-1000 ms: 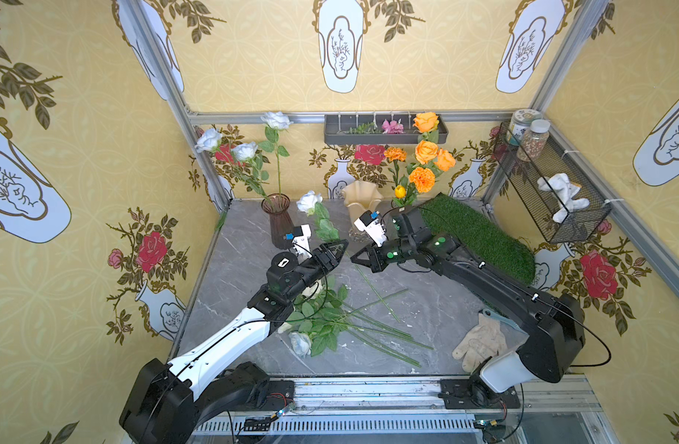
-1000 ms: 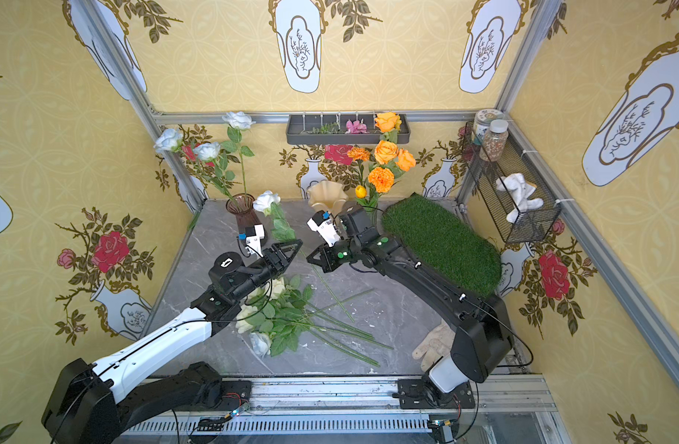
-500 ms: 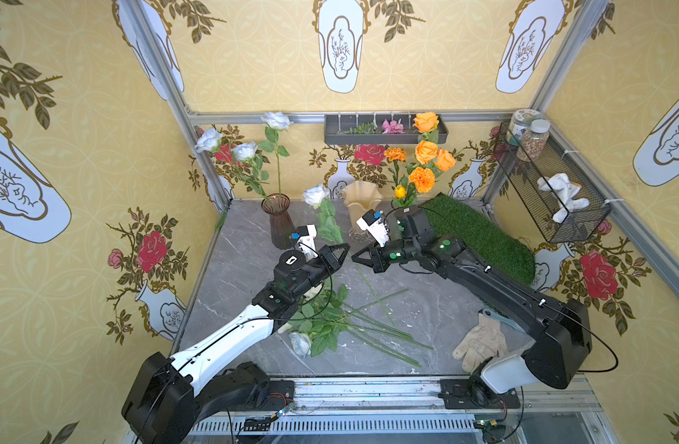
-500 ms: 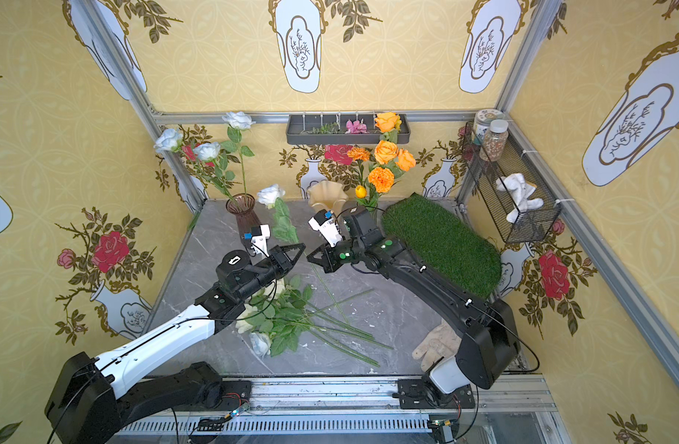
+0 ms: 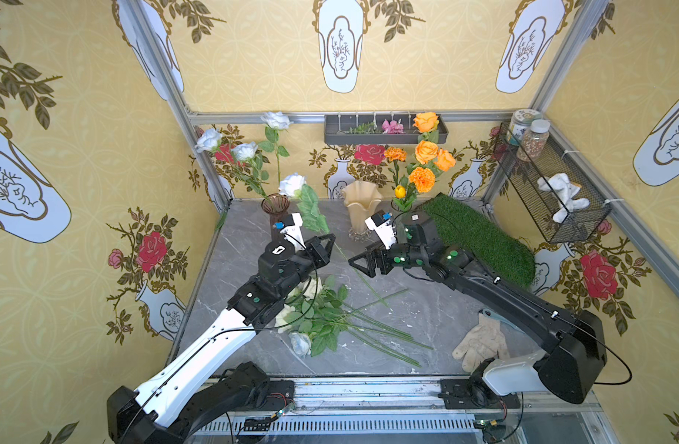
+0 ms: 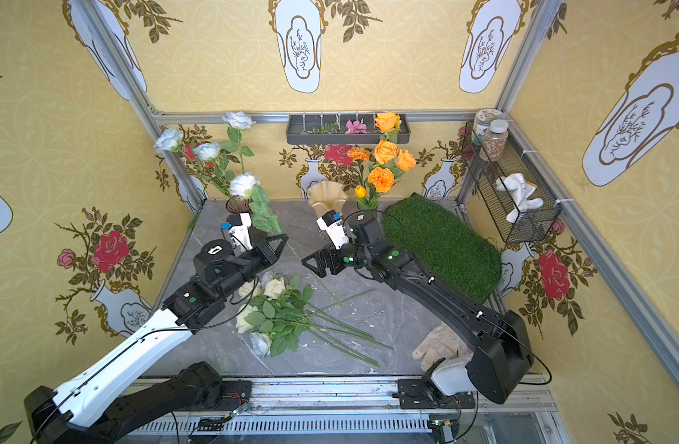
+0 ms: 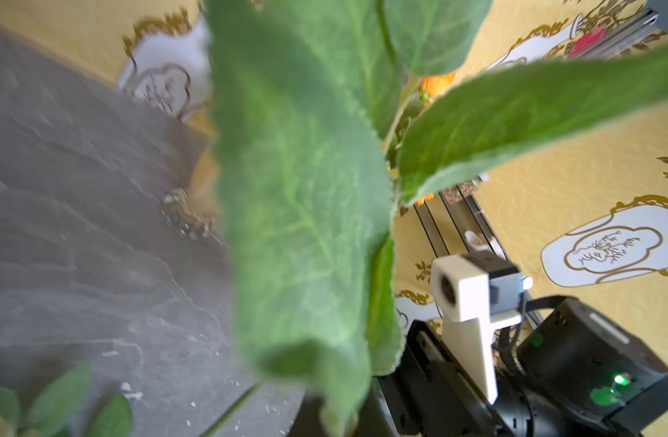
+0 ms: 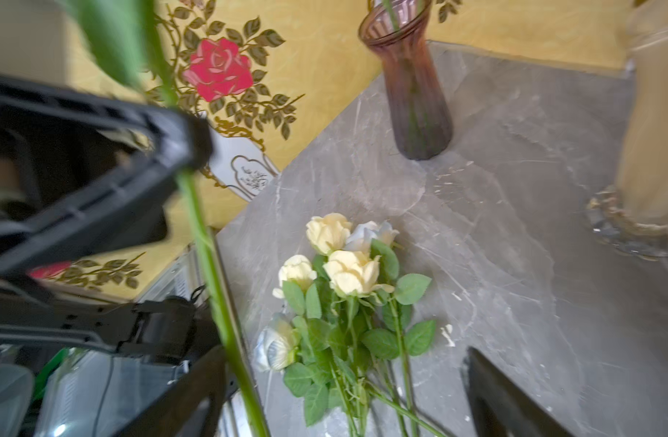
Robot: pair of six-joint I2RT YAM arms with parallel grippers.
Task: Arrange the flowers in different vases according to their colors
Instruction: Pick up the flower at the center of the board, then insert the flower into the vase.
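A white rose (image 5: 291,185) is gripped by closed left jaws; right jaws, seemingly empty, are spread; cream roses (image 8: 349,274) are left unvased.

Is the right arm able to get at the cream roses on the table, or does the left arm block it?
Probably yes. The right gripper is open, empty, near the cream roses, whose stems lie bare toward it. The left arm overhangs some blooms, and its held rose's stem hangs between.

The left gripper (image 5: 329,241) was clamped on the stem of a white rose (image 5: 291,185), tilted above the desk (image 5: 426,307) near the purple vase (image 5: 273,205) at its rear-left corner; the right gripper (image 5: 355,263) stood beside the stem.
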